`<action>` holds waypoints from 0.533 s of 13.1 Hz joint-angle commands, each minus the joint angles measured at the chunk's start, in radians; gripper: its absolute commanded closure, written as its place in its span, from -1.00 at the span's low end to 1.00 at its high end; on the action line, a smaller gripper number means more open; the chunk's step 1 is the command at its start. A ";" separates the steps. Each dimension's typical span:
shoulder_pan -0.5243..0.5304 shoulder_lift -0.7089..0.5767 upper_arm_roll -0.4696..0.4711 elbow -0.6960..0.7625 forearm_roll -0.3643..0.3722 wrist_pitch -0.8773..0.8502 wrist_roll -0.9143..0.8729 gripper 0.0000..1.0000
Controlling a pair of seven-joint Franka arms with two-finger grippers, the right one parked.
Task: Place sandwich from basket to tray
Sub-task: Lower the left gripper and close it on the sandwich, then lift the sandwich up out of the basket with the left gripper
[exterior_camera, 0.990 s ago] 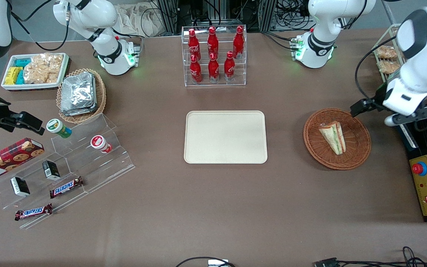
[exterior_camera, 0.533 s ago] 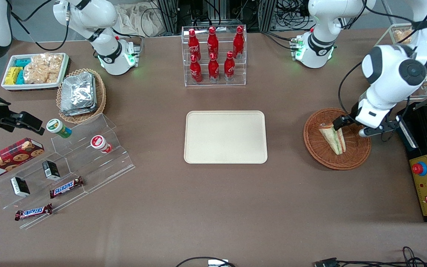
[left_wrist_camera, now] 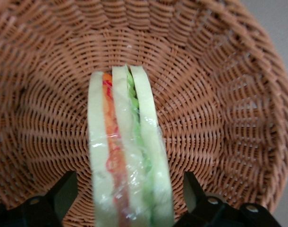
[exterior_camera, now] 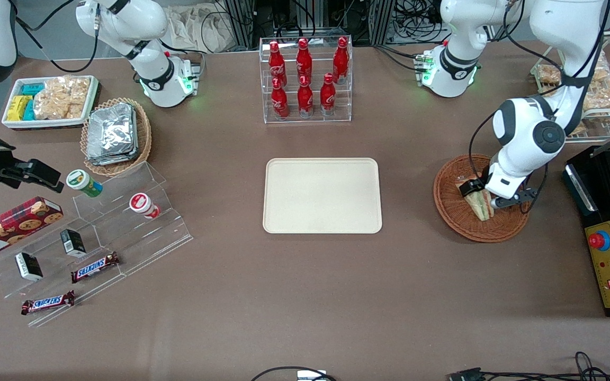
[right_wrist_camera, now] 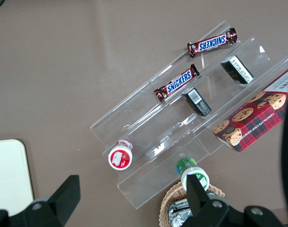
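The sandwich (exterior_camera: 481, 206) is a clear-wrapped wedge of white bread with green and red-orange filling. It lies in the reddish-brown wicker basket (exterior_camera: 456, 219) toward the working arm's end of the table. My gripper (exterior_camera: 478, 193) is down inside the basket, open, straddling the sandwich's wide end. In the left wrist view the sandwich (left_wrist_camera: 127, 156) runs between my two black fingers (left_wrist_camera: 64, 193), with a gap of basket (left_wrist_camera: 219, 94) weave showing on each side. The cream-beige tray (exterior_camera: 322, 196) lies bare at the table's middle.
A clear rack of red bottles (exterior_camera: 305, 79) stands farther from the front camera than the tray. A black control box with a red button (exterior_camera: 609, 264) and a wire rack of bagged snacks (exterior_camera: 596, 90) flank the basket. A tan basket of foil packets (exterior_camera: 116, 135) sits toward the parked arm's end.
My arm has swung in from the table's end over the basket and come down. The open fingers now straddle the sandwich, which has not moved.
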 commanded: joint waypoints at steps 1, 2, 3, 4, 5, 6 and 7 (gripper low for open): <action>0.000 -0.013 0.000 -0.005 0.006 0.012 0.013 -0.51; -0.002 -0.014 -0.001 -0.005 0.006 0.012 0.013 -0.06; -0.002 -0.017 -0.001 -0.003 0.006 0.010 0.014 0.43; -0.002 -0.022 -0.001 -0.003 0.006 0.007 0.016 0.76; -0.002 -0.028 -0.001 -0.002 0.006 0.001 0.018 0.91; -0.002 -0.046 -0.001 0.001 0.006 -0.007 0.022 0.95; -0.002 -0.077 -0.001 0.012 0.006 -0.054 0.040 0.95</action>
